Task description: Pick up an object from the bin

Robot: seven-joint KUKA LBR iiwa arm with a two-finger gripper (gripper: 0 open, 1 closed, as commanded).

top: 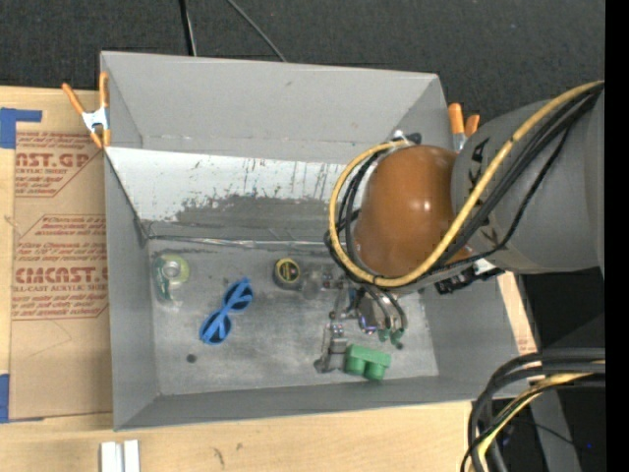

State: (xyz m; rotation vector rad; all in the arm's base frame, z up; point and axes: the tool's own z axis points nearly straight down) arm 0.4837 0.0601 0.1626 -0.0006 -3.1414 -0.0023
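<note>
My gripper [346, 334] hangs below the orange dome, low over the bin's front right part. A green block-shaped piece [369, 362] lies on the floor right beside the gripper's lower end, just to its right. Whether it touches the gripper I cannot tell. A small round yellowish ring [286, 271] lies to the gripper's upper left, near the back wall.
Blue toy glasses [226, 313] lie at the bin's middle left. A clear tape roll [172, 275] sits farther left by the left wall. The arm with its cables covers the bin's right side.
</note>
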